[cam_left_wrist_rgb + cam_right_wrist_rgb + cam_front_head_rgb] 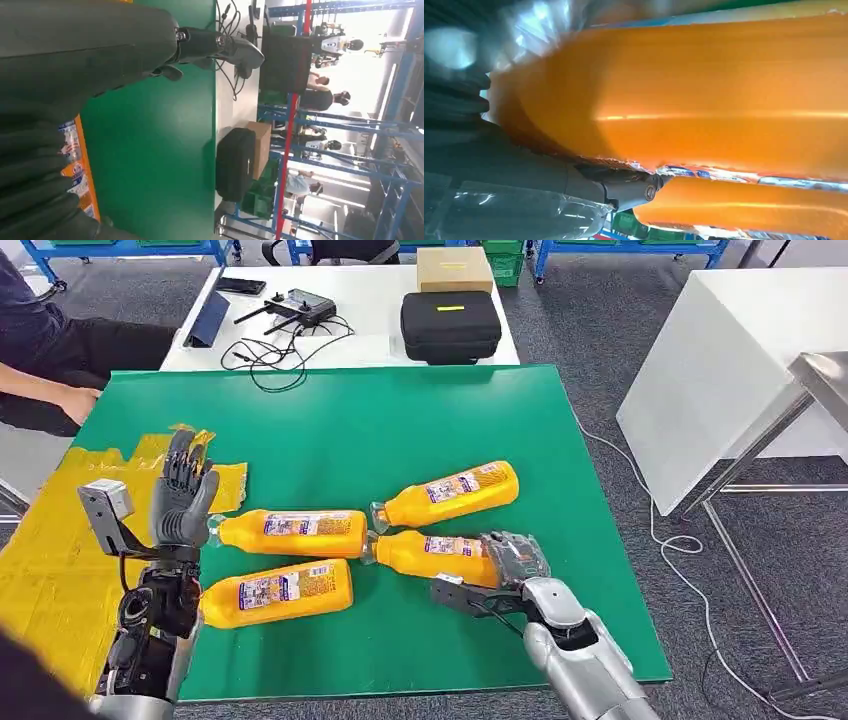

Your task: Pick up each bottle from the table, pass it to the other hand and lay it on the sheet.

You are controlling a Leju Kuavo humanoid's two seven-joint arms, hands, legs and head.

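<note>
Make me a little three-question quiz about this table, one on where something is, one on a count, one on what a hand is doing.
1. Where does the yellow sheet lie?
A. On the table's left side
B. On the white table
C. On the floor

2. How many orange bottles are on the green table?
A. Two
B. Four
C. Six

3. What is the left hand doing?
A. Holding a bottle
B. Pressing the black case
C. Raised, fingers apart, holding nothing

Answers:
1 A: the sheet covers the green top's left edge by the left arm.
2 B: four bottles lie on their sides mid-table.
3 C: the hand stands upright above the bottles, while the right hand is at the base of the right front bottle.
</note>
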